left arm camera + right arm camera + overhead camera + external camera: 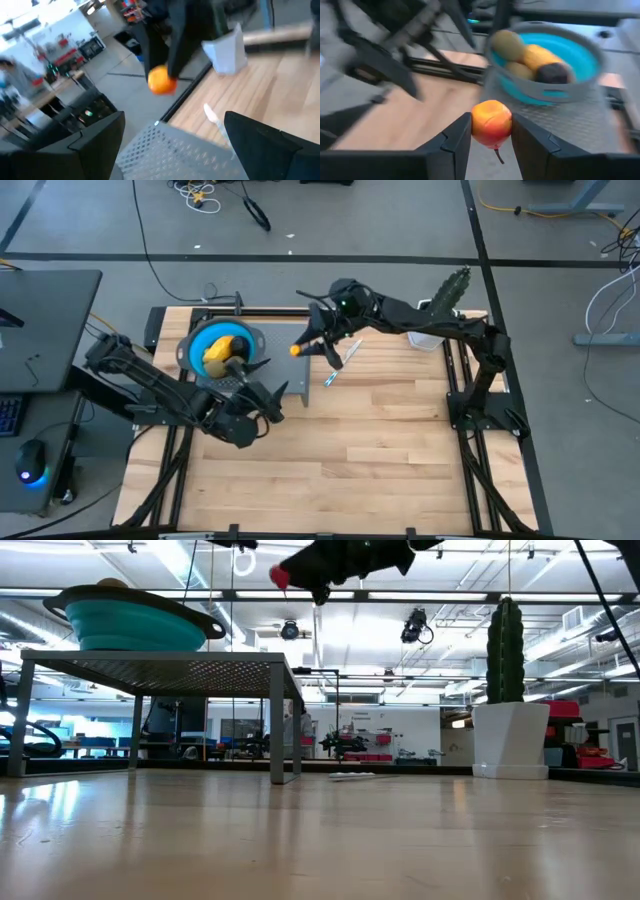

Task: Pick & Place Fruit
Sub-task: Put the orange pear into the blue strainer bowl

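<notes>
A small orange fruit [491,122] hangs high above the table with my right gripper [303,347] shut on it, just right of the bowl. The blue bowl [200,340] stands on a grey perforated metal stand [160,660] at the table's far left. In it lie two olive-green ovals [507,45], a yellow-orange piece [540,55] and a dark round fruit [552,72]. My left gripper [255,395] is open over the stand's near edge with nothing between its fingers. In its wrist view the orange fruit [161,80] shows beyond the stand. My right gripper pinches the orange fruit by its two opposite sides [476,125] between the two fingers [455,142], near their free ends. The fingers come from the table's right, slanting a little downward toward the bowl. The fruit is lifted clear, its short stem [497,156] pointing down.
A green cactus [507,640] in a white pot [510,740] stands at the far right. A thin pale striped stick [340,365] lies on the wood right of the stand. The near half of the wooden table [380,470] is bare.
</notes>
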Tool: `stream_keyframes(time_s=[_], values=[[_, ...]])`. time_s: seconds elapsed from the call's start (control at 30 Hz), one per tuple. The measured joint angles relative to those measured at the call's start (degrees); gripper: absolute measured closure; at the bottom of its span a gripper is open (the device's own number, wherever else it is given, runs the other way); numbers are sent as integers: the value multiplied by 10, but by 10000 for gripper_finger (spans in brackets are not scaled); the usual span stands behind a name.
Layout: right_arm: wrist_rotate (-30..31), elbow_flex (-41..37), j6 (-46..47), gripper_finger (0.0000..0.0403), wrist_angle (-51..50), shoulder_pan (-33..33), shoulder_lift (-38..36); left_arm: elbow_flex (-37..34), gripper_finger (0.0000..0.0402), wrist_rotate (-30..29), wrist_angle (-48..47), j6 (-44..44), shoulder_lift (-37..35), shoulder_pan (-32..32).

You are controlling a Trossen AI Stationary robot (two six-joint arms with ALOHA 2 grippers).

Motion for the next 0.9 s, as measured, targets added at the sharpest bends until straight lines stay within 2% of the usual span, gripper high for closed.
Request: stream_keyframes(time_s=[0.13, 0.2, 0.37, 0.5, 0.8, 0.9], values=[[-56, 0, 18, 265, -1, 13, 0, -27, 52, -3, 13, 91, 10, 7], [-58, 0, 25, 265, -2, 19, 0, -41, 52, -25, 19, 131, 13, 7], [-55, 0, 37, 265, 9, 31, 0, -67, 52, -80, 114, 283, 42, 9], [-53, 0, 40, 265, 6, 38, 0, -66, 52, -101, 186, 377, 70, 14], [-54, -26, 58, 265, 7, 44, -1, -65, 52, -73, 268, 445, 75, 19], [-54, -35, 68, 265, 7, 44, 0, -65, 52, -2, 311, 466, 75, 21]])
